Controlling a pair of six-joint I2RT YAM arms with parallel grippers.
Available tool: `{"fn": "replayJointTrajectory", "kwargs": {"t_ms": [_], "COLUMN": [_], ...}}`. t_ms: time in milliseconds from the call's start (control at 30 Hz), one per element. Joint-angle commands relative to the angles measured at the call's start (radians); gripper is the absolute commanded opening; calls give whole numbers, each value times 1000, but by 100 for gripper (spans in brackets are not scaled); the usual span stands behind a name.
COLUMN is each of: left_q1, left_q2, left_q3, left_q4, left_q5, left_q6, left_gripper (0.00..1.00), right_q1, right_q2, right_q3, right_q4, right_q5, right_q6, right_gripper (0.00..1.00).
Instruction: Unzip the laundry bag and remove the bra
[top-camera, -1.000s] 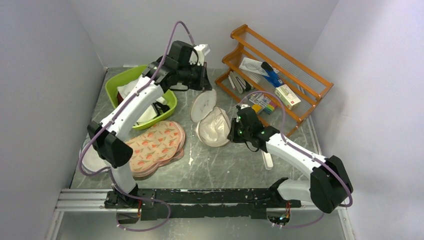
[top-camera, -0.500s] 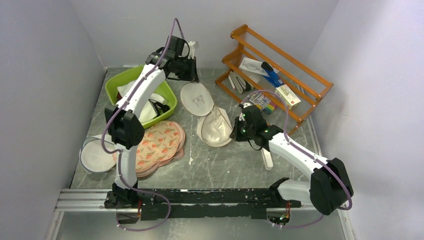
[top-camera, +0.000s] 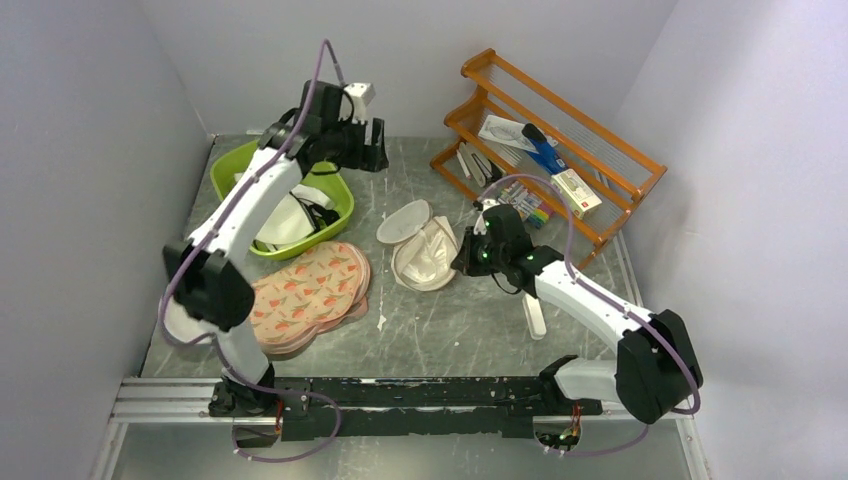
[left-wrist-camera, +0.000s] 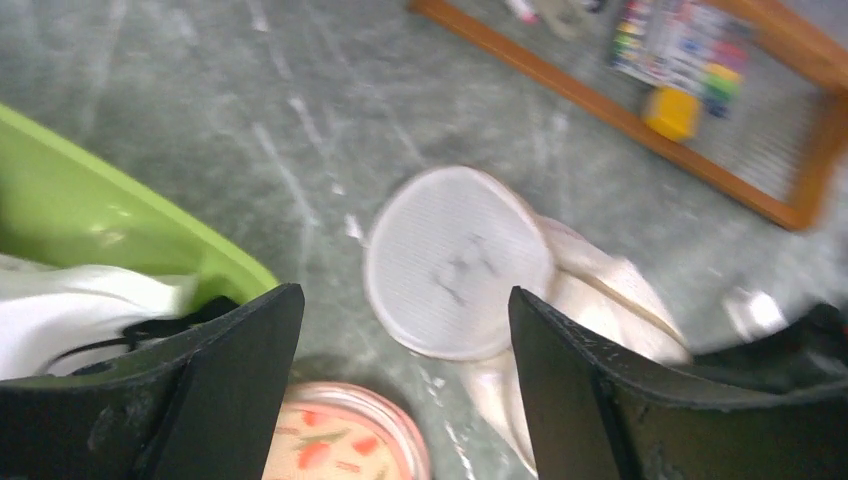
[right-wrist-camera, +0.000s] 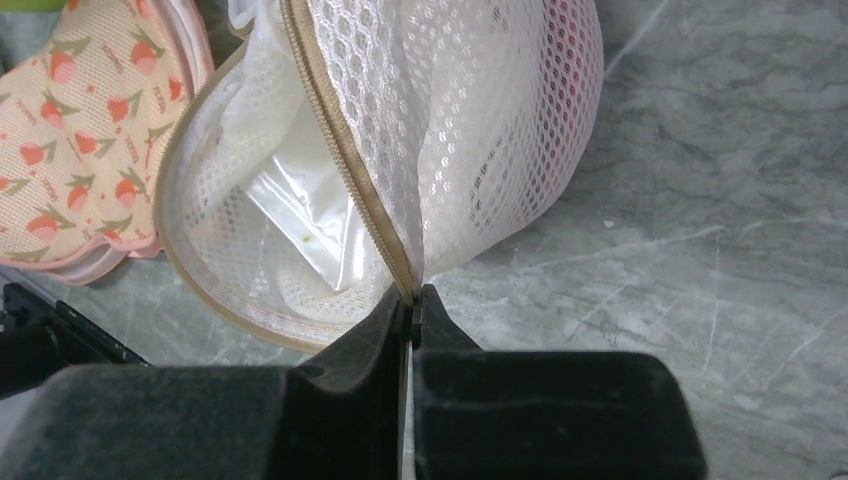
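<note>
The laundry bag (top-camera: 428, 255) lies unzipped mid-table, its round lid (top-camera: 402, 221) with the black bra drawing (left-wrist-camera: 458, 268) flopped open to the left. My right gripper (right-wrist-camera: 411, 296) is shut on the bag's beige zipper edge (right-wrist-camera: 345, 150) at its near right side. Through the mesh a patch of the red bra (right-wrist-camera: 572, 40) shows. White mesh lining and a clear plastic sheet (right-wrist-camera: 310, 225) fill the open mouth. My left gripper (top-camera: 372, 152) hangs high behind the bag, open and holding nothing, with the lid below and between its fingers (left-wrist-camera: 235, 370).
A green basin (top-camera: 232, 165) with white garments stands at the back left. Peach fruit-printed pads (top-camera: 310, 288) lie left of the bag. A wooden rack (top-camera: 600, 150) with small items fills the back right. A white strip (top-camera: 535, 320) lies near the right arm.
My left gripper has opened, let go of the bag's lid and pulled back to the left. The lid dropped down beside the bag. My right gripper stays shut on the zipper edge.
</note>
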Motion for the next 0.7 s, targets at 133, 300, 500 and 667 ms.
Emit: {"fn": "replayJointTrajectory", "kwargs": {"t_ms": [133,300,500,667], "left_q1": [-95,-264,-339,-339], "left_q2": [-321,-328,-286,-213], "left_q3": [-550,-675,-732,-780], "left_q4": [436,539,591,708], "left_q5": [445,339,149,164], "left_q6": [-218,-289,-344,-442], "left_gripper": [88,66,53,49], "right_q1": [-4,-4,-4,-5], "right_q2": [57,50,13,7], "right_q3": [64,49,15,-10], "right_q4": [41,54,68,87], "right_q5": [-25,-48,-6,14], "right_q6": [-12,-11,1,18], "right_gripper": [0,0,0,0]}}
